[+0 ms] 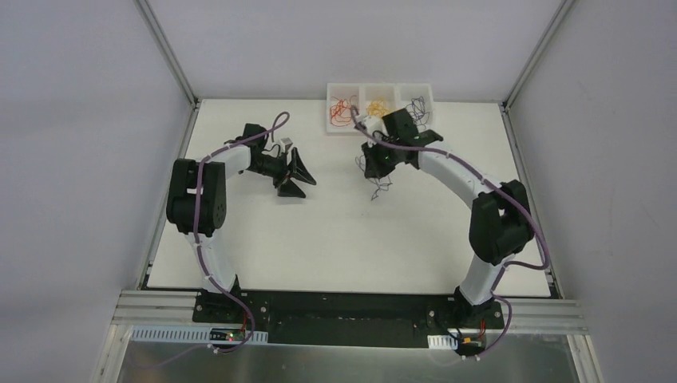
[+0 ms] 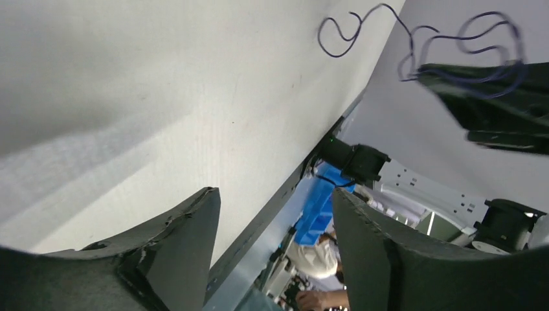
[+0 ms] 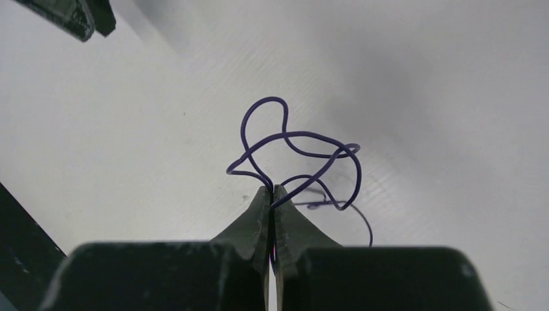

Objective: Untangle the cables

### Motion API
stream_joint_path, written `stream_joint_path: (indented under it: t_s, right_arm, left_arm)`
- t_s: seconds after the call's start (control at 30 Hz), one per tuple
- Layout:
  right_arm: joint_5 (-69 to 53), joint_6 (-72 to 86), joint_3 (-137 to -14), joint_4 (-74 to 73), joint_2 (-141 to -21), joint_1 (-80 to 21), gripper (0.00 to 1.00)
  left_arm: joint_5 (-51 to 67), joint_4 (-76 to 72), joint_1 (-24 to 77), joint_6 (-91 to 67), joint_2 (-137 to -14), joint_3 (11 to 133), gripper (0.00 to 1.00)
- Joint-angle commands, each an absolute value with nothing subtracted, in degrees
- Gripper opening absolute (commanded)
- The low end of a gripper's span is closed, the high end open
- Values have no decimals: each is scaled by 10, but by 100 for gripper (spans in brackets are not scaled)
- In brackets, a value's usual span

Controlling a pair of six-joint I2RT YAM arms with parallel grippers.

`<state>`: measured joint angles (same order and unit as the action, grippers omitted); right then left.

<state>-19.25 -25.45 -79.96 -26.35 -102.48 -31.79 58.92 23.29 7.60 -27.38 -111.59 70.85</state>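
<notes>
Between tips of right pincer [image 3: 272,194] — pinched purple cable [image 3: 267,98], its tail hidden below; left pincer [image 2: 273,192] apart.

No readable text, label, brand, number or sign shows in any of the three views.

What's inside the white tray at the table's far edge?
Red cables left, orange cables middle, purple cables right; the right arm hides their near edge.
</notes>
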Motion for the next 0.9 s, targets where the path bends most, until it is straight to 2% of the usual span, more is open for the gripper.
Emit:
stream_joint_path:
  t_s: [0.0,0.23,0.5,0.57,0.73,0.87]
  right_arm:
    - [-279,-200,-900,-324,-993,-235,0]
    - [-290,-117,-1105,-328,-1066,-119,0]
    - [-255,-66,-1341,-259,-1238,-60,0]
    - [-244,-57,-1365,-224,-1271,-55,0]
    - [-182,-45,-1368,-104,-1334,-48,0]
    - [-162,-51,-1401,-69,-1391,-47,0]
  left_arm:
    - [554,243,57,-246,-1058,696,67]
    - [537,243,57,-219,-1034,698,68]
    - [533,247,57,-199,-1030,699,71]
    - [527,254,57,-190,-1029,703,76]
    - [504,289,57,-156,-1028,711,77]
    - [487,320,57,-124,-1018,705,77]
